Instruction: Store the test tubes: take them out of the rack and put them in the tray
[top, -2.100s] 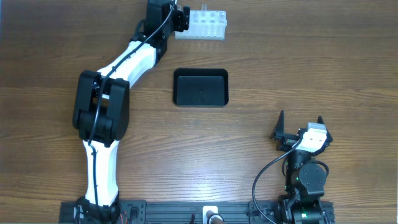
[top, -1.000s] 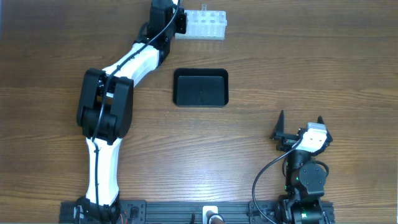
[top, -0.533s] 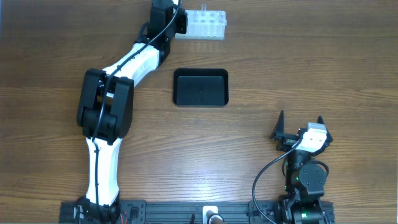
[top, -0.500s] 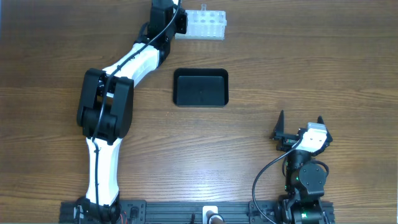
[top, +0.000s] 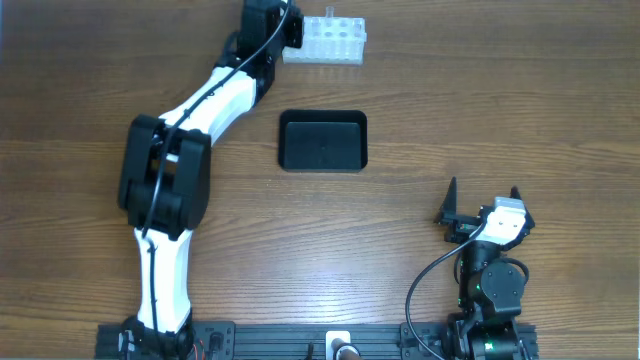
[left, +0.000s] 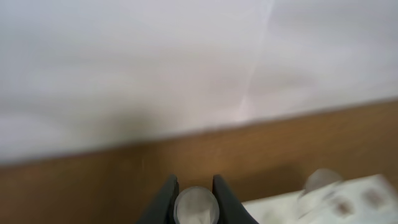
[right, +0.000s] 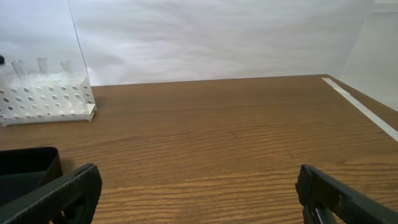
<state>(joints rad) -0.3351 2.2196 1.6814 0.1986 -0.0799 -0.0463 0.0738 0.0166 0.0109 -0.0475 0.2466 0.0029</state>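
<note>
Holding a test tube (left: 196, 206) between its fingers, the left gripper (top: 293, 28) is at the far edge of the table (top: 500, 100), just beside the left end of the rack (top: 325, 42). The two fingers stand narrow, one on each side of the glass and touching it. In the left wrist view the round mouth of this test tube faces the camera, so its long axis runs away from the lens. The lower part is hidden, and I cannot tell if it is still inside a hole of the rack.

The rack is white and its long side runs parallel to the far edge of the table, a little left of the middle. In the right wrist view three other tubes (right: 42, 65) stand upright in it, mouths up.

The black tray (top: 300, 150) lies near the middle of the table, on the near side of the rack and apart from it, with its long side parallel to the rack.

The right gripper (top: 484, 190) is right of the middle of the table, in front of its own base, with the fingers wide apart and nothing between them. It is well apart from the tray and the rack.
</note>
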